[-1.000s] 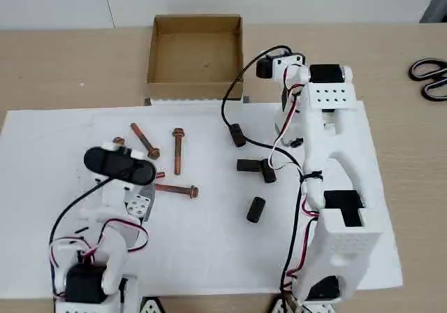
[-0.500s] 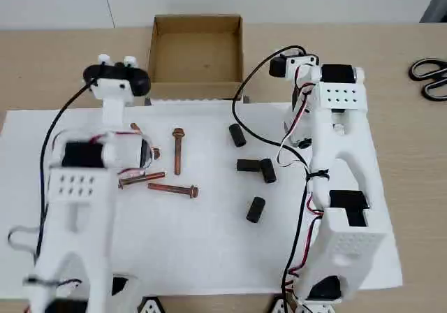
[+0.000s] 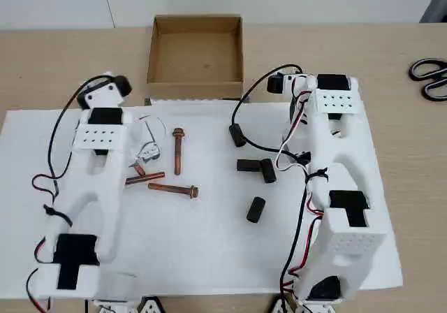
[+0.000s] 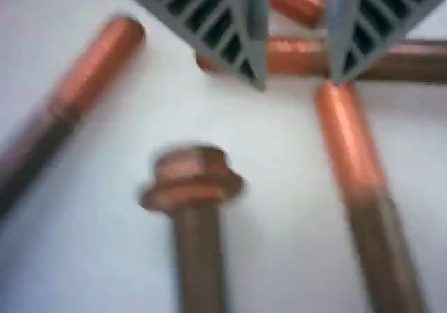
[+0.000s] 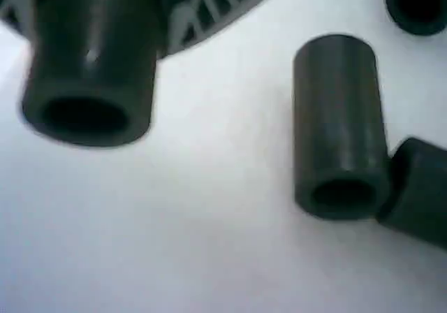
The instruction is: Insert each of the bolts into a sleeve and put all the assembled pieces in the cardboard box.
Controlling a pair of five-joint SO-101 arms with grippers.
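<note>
Several copper bolts lie on the white sheet: one (image 3: 178,149) upright on the sheet, one (image 3: 173,188) crosswise, one (image 3: 144,179) beside it. My left gripper (image 4: 297,75) hangs open just above a bolt shaft (image 4: 300,54), with another bolt's head (image 4: 192,180) close by. In the high view it sits over the bolt cluster (image 3: 142,156). My right gripper (image 5: 105,5) is shut on a black sleeve (image 5: 87,68). More sleeves lie on the sheet: a touching pair (image 3: 248,165) (image 3: 267,171), one (image 3: 256,209) nearer the front, one (image 3: 237,135) under a cable. The cardboard box (image 3: 196,88) is empty.
Scissors (image 3: 429,75) lie at the far right on the wooden table. The white sheet (image 3: 209,257) covers the work area. Cables from the right arm (image 3: 335,187) loop over the sheet near the sleeves.
The left arm swung out from its folded pose, passed near the box, and has come down over the bolts. The right arm shifted only slightly.
</note>
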